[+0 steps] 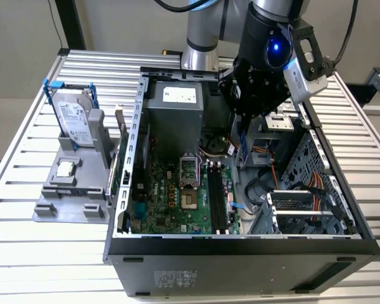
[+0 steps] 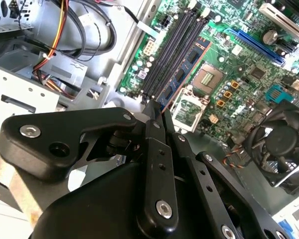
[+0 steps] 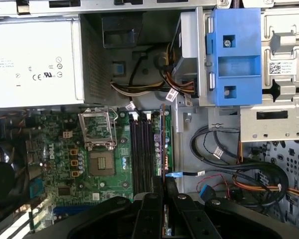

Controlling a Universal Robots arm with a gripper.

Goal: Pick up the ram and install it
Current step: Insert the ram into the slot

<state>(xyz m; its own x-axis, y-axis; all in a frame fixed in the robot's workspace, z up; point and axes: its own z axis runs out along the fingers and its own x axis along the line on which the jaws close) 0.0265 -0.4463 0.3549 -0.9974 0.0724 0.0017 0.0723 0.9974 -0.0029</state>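
My gripper (image 1: 241,121) hangs inside the open computer case (image 1: 240,244), above the motherboard. It is shut on the ram (image 2: 185,69), a thin blue-green stick held on edge between the fingertips. In the first wrist view the ram (image 3: 162,142) appears edge-on, running alongside the black memory slots (image 3: 142,149) on the side away from the processor socket. In the exterior view the ram (image 1: 242,144) hangs below the gripper, a little above the slots (image 1: 218,197). In the second wrist view the gripper (image 2: 158,107) pinches the stick near its middle.
A silver hard drive (image 1: 74,123) and a small square processor chip (image 1: 65,168) sit on a grey fixture (image 1: 60,206) at the exterior view's left. Inside the case are the power supply (image 3: 32,62), a fan (image 2: 279,144), a blue drive bracket (image 3: 234,57) and loose cables (image 3: 239,174).
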